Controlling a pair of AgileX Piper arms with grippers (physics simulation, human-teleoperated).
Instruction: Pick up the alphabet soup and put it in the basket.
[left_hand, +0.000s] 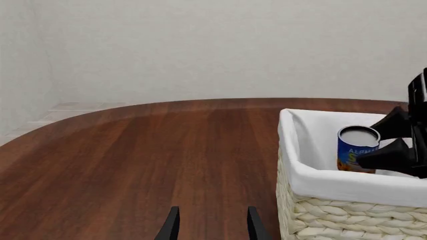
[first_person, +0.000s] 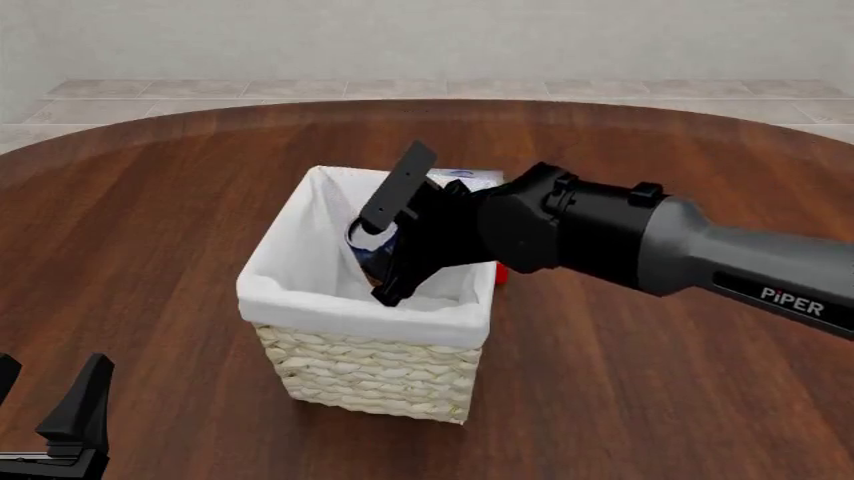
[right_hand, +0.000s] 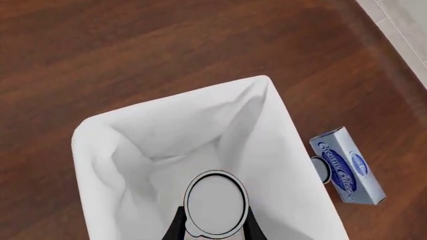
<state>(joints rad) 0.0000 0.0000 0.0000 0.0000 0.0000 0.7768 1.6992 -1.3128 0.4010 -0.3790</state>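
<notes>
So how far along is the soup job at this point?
Pickup looks done: the right tool grips the alphabet soup inside the basket, upright, below the rim. Whether it touches bottom is unclear. Left: release and withdraw. The left tool sits open, away from the basket.

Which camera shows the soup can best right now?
Left wrist view: the can shows side-on, lid and label, inside the basket. The right wrist view shows only its lid; in the front view the right hand mostly hides it.

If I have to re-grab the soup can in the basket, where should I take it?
Grip the soup can across its round side wall just under the lid, coming down from above: it stands upright inside the basket, whose walls block side approaches.
</notes>
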